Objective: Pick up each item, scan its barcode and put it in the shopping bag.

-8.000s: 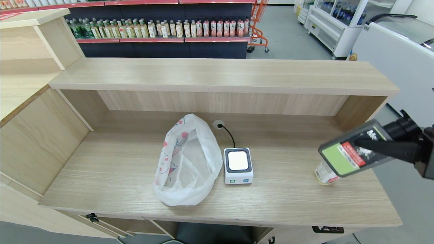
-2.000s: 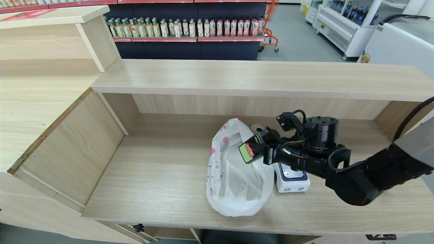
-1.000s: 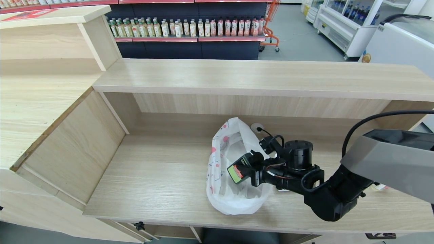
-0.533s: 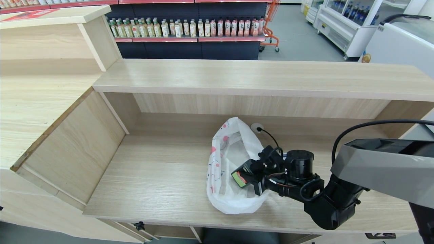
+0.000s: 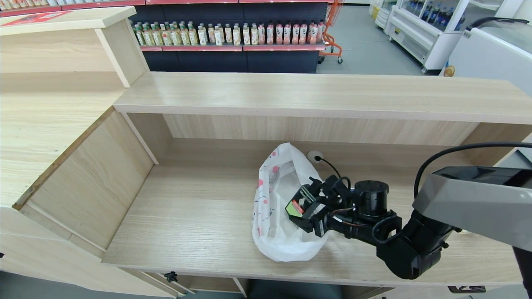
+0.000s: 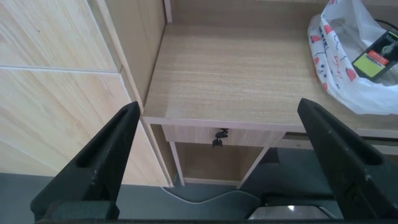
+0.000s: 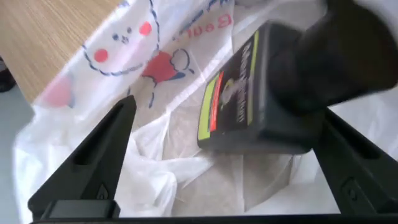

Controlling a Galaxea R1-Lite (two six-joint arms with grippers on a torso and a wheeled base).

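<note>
A white shopping bag (image 5: 274, 236) with red prints lies open on the wooden counter (image 5: 199, 224). A dark item with a green and red label (image 5: 295, 207) sits in the bag's mouth. My right gripper (image 5: 308, 206) is at the mouth around the item, open, with its fingers spread wider than the item. In the right wrist view the item (image 7: 239, 106) hangs over the bag (image 7: 124, 56) between the wide fingers of the right gripper (image 7: 227, 115). My left gripper (image 6: 217, 107) is open and holds nothing, raised off the counter's front left corner, with the bag (image 6: 336, 62) far off.
A black cable (image 5: 330, 165) runs from a hole in the counter back toward my right arm. A raised shelf (image 5: 316, 93) spans the back and a side wall (image 5: 95, 182) closes the left. Bare counter lies left of the bag.
My right gripper carried the labelled item across and down into the bag's mouth. Since half a second ago its fingers have spread apart around the item.
</note>
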